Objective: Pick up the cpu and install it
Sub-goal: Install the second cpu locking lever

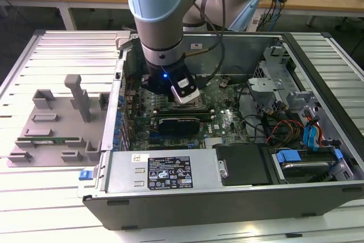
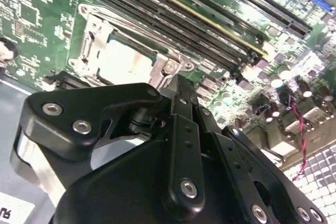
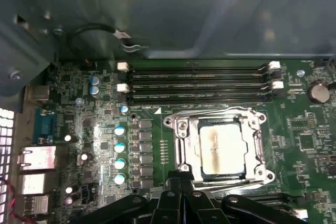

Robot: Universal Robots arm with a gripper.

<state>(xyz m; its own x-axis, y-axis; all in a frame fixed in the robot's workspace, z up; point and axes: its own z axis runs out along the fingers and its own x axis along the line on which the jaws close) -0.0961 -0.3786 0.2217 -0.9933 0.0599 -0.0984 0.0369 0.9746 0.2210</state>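
The cpu (image 3: 222, 149) lies flat in the metal socket frame (image 3: 181, 145) on the green motherboard, its silvery top facing up. It also shows in the second wrist view as the cpu (image 2: 124, 61) inside its metal frame. My gripper (image 3: 181, 186) hangs just above the board beside the socket's edge, fingers pressed together with nothing between them. In the second wrist view the gripper (image 2: 179, 85) points down close to the socket's corner. In the exterior view the arm's wrist (image 1: 170, 78) stands over the middle of the open computer case.
Black memory slots (image 3: 199, 85) run alongside the socket. A grey tray (image 1: 34, 119) holding a green memory stick (image 1: 54, 139) sits at the exterior view's left. Case walls (image 1: 227, 194), cables (image 1: 284, 126) and drive bays (image 1: 310, 160) surround the board.
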